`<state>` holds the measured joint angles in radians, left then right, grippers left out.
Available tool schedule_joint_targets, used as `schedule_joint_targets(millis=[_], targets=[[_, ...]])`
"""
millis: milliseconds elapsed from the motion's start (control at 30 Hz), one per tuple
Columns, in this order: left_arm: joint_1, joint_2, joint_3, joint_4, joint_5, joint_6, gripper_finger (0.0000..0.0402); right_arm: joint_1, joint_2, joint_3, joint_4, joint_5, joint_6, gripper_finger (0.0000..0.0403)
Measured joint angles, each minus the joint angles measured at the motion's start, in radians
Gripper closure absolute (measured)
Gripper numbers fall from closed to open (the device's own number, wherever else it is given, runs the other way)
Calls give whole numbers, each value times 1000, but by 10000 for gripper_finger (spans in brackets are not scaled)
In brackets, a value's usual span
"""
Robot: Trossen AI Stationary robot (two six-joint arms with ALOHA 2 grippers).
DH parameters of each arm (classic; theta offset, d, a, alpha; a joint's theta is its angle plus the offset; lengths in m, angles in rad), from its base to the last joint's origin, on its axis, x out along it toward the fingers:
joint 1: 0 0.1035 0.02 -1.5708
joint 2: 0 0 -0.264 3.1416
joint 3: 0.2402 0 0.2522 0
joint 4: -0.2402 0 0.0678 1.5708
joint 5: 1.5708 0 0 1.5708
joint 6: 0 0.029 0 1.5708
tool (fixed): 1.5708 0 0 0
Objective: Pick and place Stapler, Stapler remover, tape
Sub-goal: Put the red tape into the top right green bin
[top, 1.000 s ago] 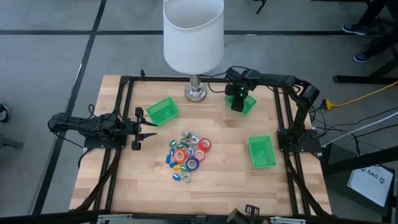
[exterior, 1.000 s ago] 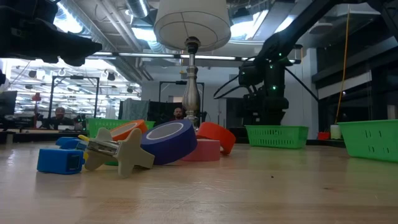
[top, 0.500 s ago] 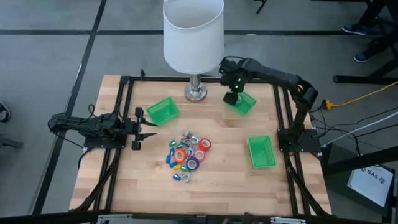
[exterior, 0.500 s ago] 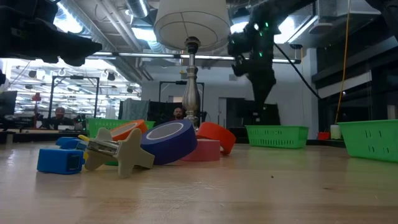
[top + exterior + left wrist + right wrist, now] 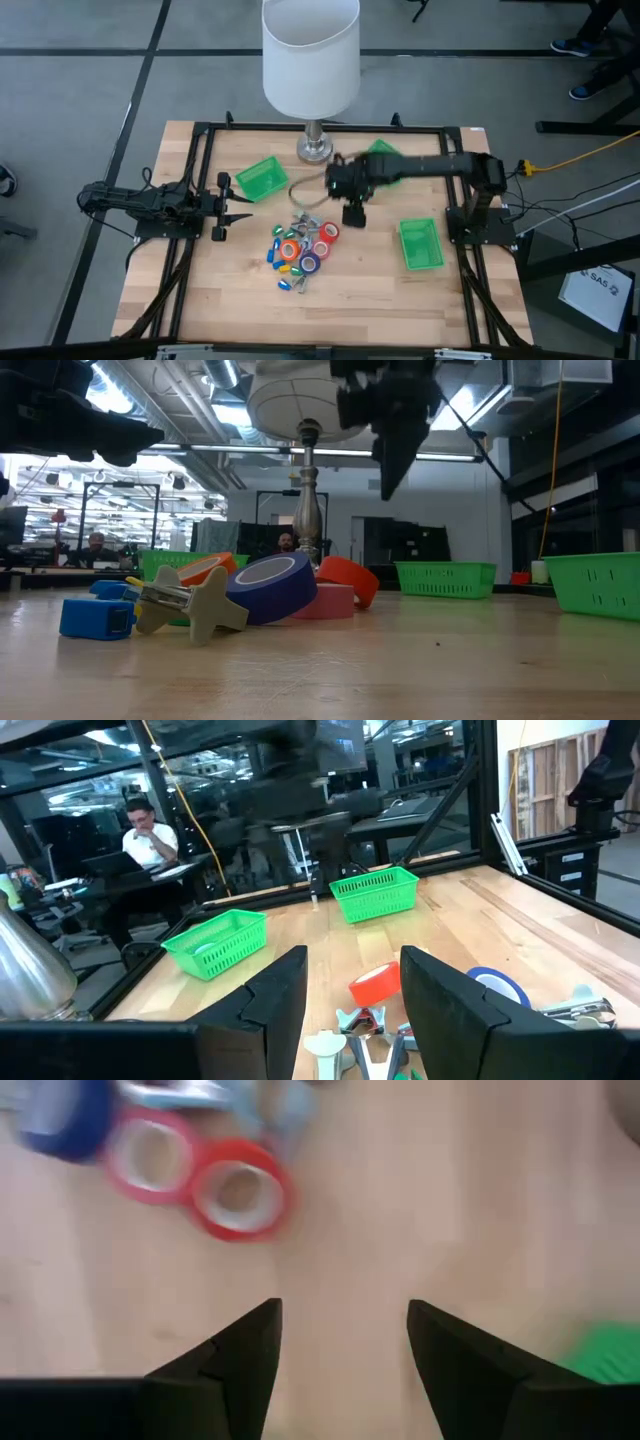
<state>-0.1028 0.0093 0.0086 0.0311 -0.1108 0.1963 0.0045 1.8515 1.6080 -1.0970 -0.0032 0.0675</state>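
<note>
Several tape rolls (image 5: 322, 232) just beside right gripper (image 5: 354, 214) (open, empty)

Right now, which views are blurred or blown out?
Right wrist view: motion-smeared, the red tape rolls streak, though the right hand shows its open fingers sharply. High view: the right arm is smeared, the rest crisp. Low view: bright ceiling lights glare behind the lamp, the purple tape roll is sharp. Left wrist view: the window reflects, the background is soft.
</note>
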Motion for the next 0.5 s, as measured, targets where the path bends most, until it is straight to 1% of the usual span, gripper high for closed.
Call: schedule_joint_targets(millis=[100, 233, 367, 500], targets=[[0, 0, 0, 0, 0, 0, 245, 78, 0, -38, 90, 6, 4, 183], [0, 0, 0, 0, 0, 0, 245, 144, 0, -124, 256, 59, -25, 183], [0, 0, 0, 0, 0, 0, 245, 173, 0, -230, 419, 120, -50, 183], [0, 0, 0, 0, 0, 0, 245, 172, 0, -325, 559, 123, -46, 183]])
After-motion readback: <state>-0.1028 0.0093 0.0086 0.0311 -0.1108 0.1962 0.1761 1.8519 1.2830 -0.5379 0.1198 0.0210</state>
